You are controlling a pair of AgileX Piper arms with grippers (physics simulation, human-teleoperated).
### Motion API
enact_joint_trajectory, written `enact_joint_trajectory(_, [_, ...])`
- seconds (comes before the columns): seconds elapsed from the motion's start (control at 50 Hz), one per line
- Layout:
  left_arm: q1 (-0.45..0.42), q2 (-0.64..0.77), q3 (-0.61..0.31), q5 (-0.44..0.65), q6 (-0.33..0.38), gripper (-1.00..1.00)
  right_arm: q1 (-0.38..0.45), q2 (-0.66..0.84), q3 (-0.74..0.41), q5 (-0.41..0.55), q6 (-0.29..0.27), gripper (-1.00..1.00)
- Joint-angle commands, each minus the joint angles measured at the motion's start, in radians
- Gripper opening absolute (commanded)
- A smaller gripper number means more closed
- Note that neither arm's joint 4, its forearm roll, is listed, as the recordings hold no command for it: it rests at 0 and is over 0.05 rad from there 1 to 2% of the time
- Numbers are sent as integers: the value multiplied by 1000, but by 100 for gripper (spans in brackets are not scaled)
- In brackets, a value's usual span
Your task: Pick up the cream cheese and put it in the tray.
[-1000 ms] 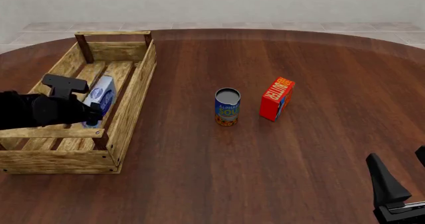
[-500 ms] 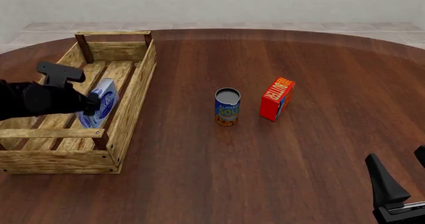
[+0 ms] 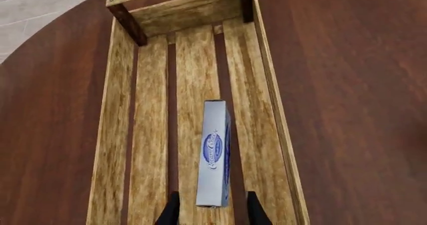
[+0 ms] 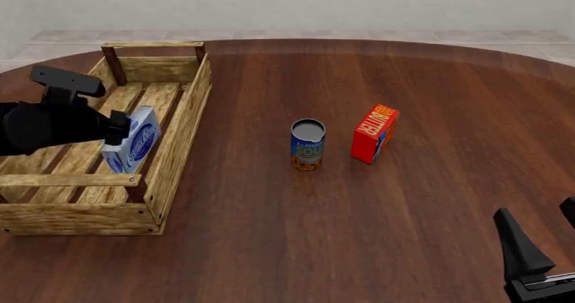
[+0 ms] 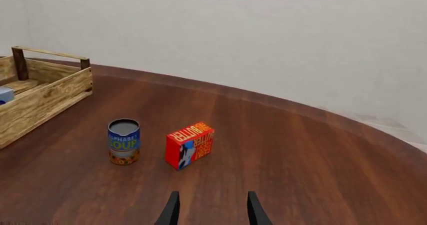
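The cream cheese [image 3: 215, 155], a white carton with a blue oval logo, stands on its long edge on the slats inside the tray [image 3: 200, 10]. In the front view the cream cheese [image 4: 134, 140] is by the right wall of the tray [image 4: 184, 124]. My left gripper [image 3: 212, 197] hovers over the carton's near end, open, with a gap on both sides of the carton. From the front the left gripper [image 4: 117, 124] is just left of the carton. My right gripper [image 5: 211, 200] is open and holds nothing, low at the near right [image 4: 542, 225].
A blue-yellow soup can [image 4: 308, 145] stands mid-table, with a red-orange butter box [image 4: 375, 133] just to its right. Both show in the right wrist view, can [image 5: 124, 141] and butter box [image 5: 190, 145]. The wooden table runs round at the far side.
The left gripper has drawn up and back toward the far left. The carton, earlier tilted at the fingers, now rests on the tray's slats. The right arm is still.
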Motion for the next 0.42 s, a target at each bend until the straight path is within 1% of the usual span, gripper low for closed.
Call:
enact_joint_trajectory(0.02, [-21, -136, 83, -39, 15, 100, 0, 0, 0, 1, -1, 100])
enact_joint_trajectory(0.1, [5, -159, 90, -59, 8, 100, 0, 1, 0, 1, -2, 100])
enact_joint_trajectory(0.12, [-11, -189, 120, -63, 7, 100, 0, 2, 0, 0, -6, 100])
enact_joint_trajectory(0.14, [-11, -189, 120, -63, 7, 100, 0, 2, 0, 0, -6, 100])
enact_joint_trajectory(0.24, [-41, -265, 185, -75, -17, 100, -5, 2, 0, 0, 0, 100])
enact_joint_trajectory(0.28, [-50, -318, 211, -70, -48, 100, -4, 1, 0, 0, -2, 100])
enact_joint_trajectory(0.36, [-53, -361, 247, -85, -55, 100, -3, 0, 0, 1, -2, 100])
enact_joint_trajectory(0.4, [-50, -406, 263, -84, -76, 100, -3, 0, 0, 1, -2, 100])
enact_joint_trajectory(0.42, [-49, -426, 276, -85, -74, 100, -3, 0, 0, 1, -1, 100])
